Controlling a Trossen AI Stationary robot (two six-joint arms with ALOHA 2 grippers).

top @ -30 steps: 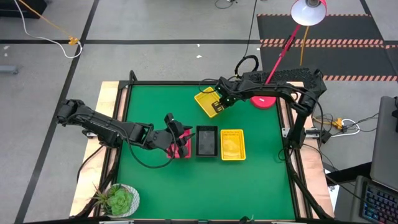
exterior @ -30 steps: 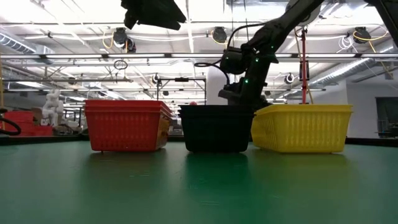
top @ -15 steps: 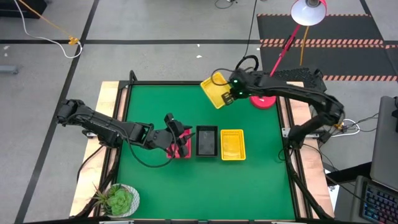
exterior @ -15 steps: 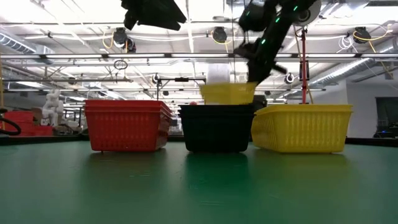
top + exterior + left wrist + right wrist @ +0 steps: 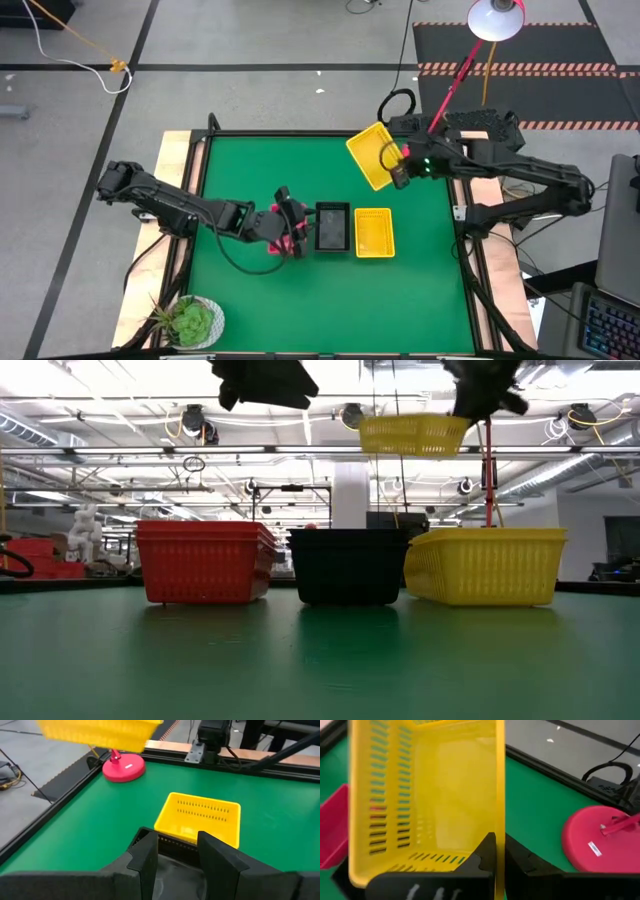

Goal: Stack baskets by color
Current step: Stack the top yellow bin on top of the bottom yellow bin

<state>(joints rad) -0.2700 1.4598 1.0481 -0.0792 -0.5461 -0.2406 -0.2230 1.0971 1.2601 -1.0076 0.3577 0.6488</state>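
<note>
High view shows the right tool (image 5: 398, 172) clamped on the rim of a yellow basket (image 5: 374, 156), carried in the air above the far right part of the green bench (image 5: 260, 160); the basket is turned at an angle to the bench edges. Low view puts this lifted basket (image 5: 413, 433) well above the row on the bench (its floor is level there). That row runs red stack (image 5: 296, 236), black stack (image 5: 332, 226), yellow stack (image 5: 374, 232), side by side and close together near the middle of the bench. From table height the red stack (image 5: 204, 561) shows several rims nested, and the black one (image 5: 348, 566) sits between it and the yellow one (image 5: 487, 565). Left tool (image 5: 288, 222) hangs over the red stack, its fingers (image 5: 147, 862) parted and gripping nothing. Beside the carried basket stands a round red lamp base (image 5: 424, 162), and a potted plant (image 5: 192, 322) sits at the near left corner.
</note>
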